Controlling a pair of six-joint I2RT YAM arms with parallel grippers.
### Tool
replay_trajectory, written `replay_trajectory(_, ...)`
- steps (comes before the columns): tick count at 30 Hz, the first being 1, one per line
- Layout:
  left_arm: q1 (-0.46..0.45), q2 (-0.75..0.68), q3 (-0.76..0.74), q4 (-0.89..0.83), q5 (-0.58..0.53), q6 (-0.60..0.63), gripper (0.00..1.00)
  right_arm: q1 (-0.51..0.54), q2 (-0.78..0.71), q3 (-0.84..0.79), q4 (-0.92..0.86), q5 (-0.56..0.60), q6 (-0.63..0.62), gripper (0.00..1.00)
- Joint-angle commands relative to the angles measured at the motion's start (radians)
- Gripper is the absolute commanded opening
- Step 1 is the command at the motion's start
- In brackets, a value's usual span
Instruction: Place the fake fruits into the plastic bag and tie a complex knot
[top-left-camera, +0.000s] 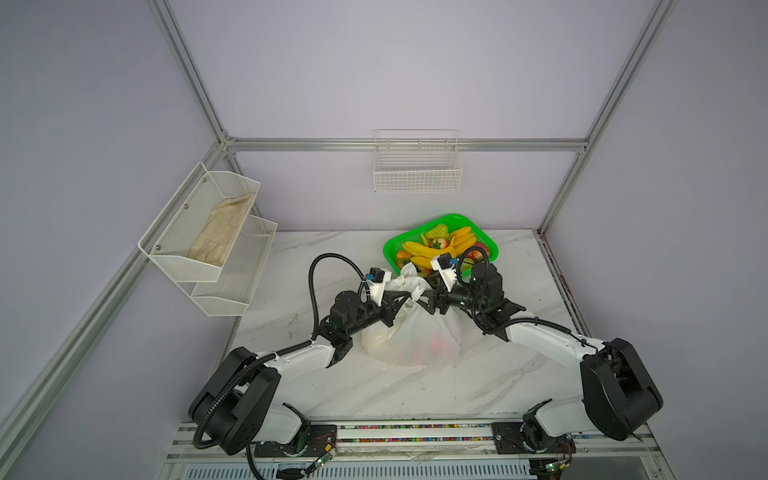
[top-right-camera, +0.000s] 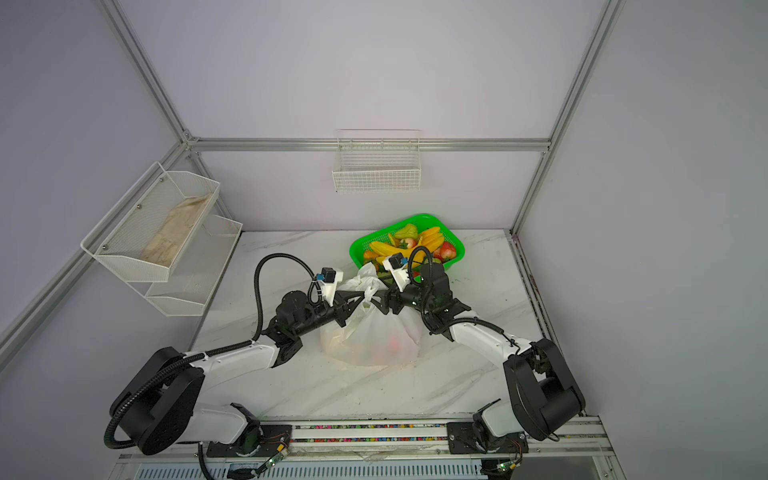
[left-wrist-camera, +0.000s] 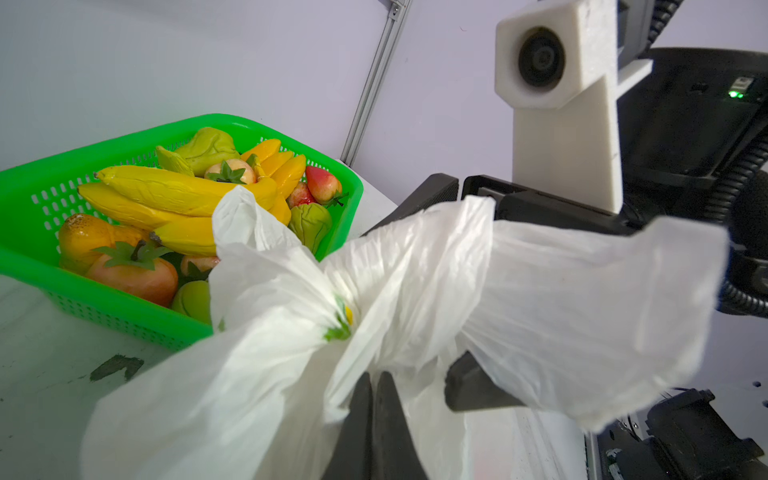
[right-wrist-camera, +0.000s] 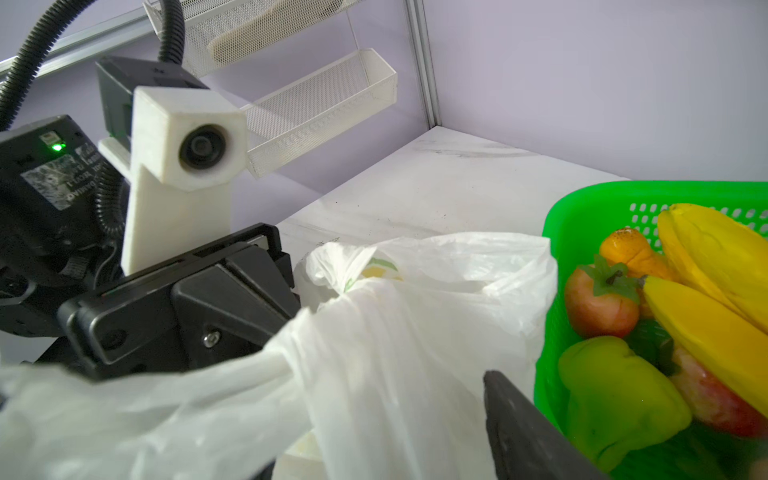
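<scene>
Left hand (left-wrist-camera: 376, 386) pinches plastic bag (top-left-camera: 411, 336); right hand (top-left-camera: 424, 300) straddles it.

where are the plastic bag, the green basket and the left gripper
plastic bag (top-left-camera: 415, 340): a top view, bulging body
green basket (left-wrist-camera: 104, 305): left wrist view, wall facing the camera
left gripper (left-wrist-camera: 375, 377): left wrist view, between its shut fingertips

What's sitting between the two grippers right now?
The bunched, twisted neck of the plastic bag. Both top views show it: the left gripper is shut on it and the right gripper stands open around it.
</scene>
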Motion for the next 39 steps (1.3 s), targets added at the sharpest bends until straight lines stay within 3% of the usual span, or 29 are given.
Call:
replay_trajectory(1, -0.007, -0.004, 0.042, 0.04, 0.011, -0.019, 0.0, 0.007, -0.022, -0.033, 0.087, 0.027, -0.008, 0.76)
replay_trajectory(12, -0.012, 0.008, 0.041, 0.041, 0.008, -0.002, 0.0, 0.054, 0.027, -0.052, 0.341, 0.074, 0.167, 0.74)
replay_trajectory(18, -0.013, 0.005, 0.037, 0.04, 0.003, 0.004, 0.0, 0.058, 0.045, -0.038, 0.312, 0.088, 0.158, 0.51)
replay_trajectory(23, -0.013, 0.002, 0.034, 0.04, 0.002, 0.009, 0.0, 0.058, 0.045, -0.03, 0.26, 0.098, 0.129, 0.51)
replay_trajectory(26, -0.013, -0.002, 0.031, 0.04, -0.001, 0.015, 0.0, 0.058, 0.045, -0.021, 0.231, 0.096, 0.115, 0.46)
replay_trajectory(32, -0.013, -0.014, 0.028, 0.026, -0.016, 0.022, 0.0, 0.057, 0.037, 0.004, 0.164, 0.05, 0.052, 0.17)
replay_trajectory(37, -0.013, -0.069, 0.019, -0.01, 0.005, 0.073, 0.23, 0.056, 0.012, 0.055, 0.028, 0.006, -0.068, 0.0)
replay_trajectory(39, -0.013, -0.117, 0.019, -0.053, 0.018, 0.104, 0.32, 0.052, 0.001, 0.075, -0.029, -0.012, -0.118, 0.0)
